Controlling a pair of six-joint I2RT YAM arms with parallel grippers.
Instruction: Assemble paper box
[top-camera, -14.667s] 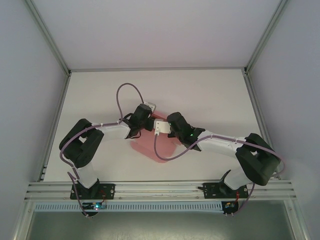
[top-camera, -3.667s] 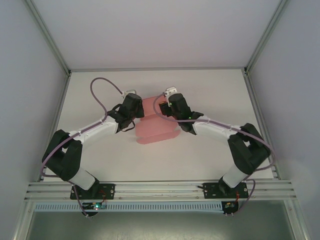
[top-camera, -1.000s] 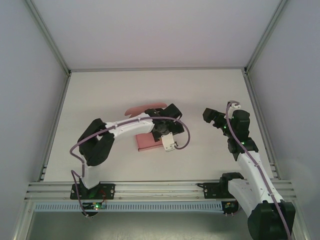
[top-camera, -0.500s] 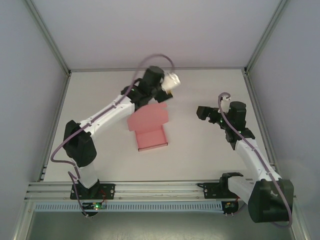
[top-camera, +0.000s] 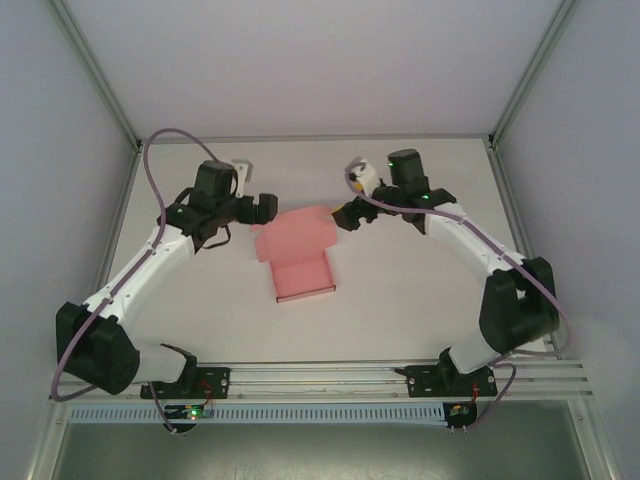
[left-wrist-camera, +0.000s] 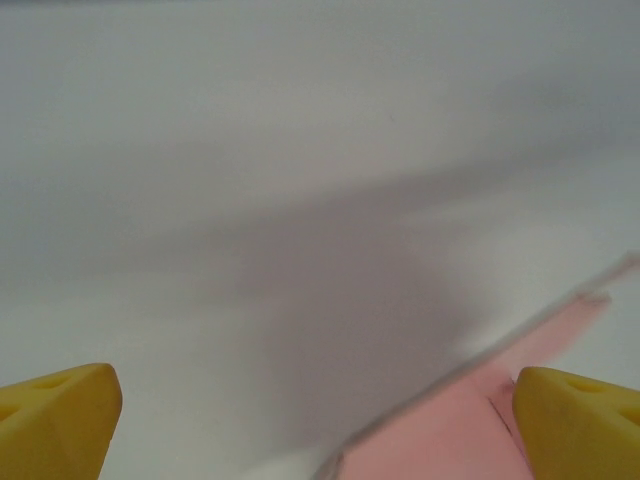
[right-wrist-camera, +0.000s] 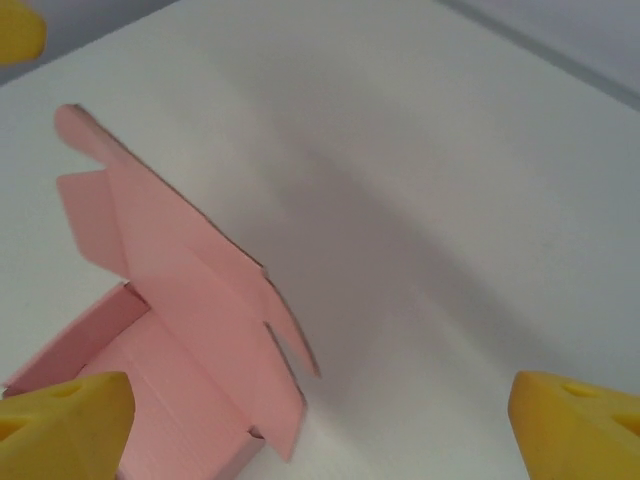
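1. Left gripper (top-camera: 267, 208): it stands just to the left of the paper box (top-camera: 300, 258), level with the raised lid. Its jaws are spread wide with nothing between them. In the left wrist view, the lid's edge sits low between the fingers. Risk: if the jaws close on the panel away from the crease, the thin card is likely to dent rather than fold.
2. Paper box: it lies on the table (top-camera: 430, 300) between the 2 grippers. The tray is formed with its walls up. The lid leans back, open, and its side flaps hang loose. Nothing pins the tray. Risk: a push on the lid may slide or tip the whole box instead of hinging the lid. The loose flaps may also land outside the tray walls and jam.
3. Right gripper (top-camera: 347, 217): it is just beside the lid's right edge, jaws parted and empty. Risk: if the 2 grippers press unevenly, the lid may twist and close skewed. A finger tip catching the flap tab may tear it.
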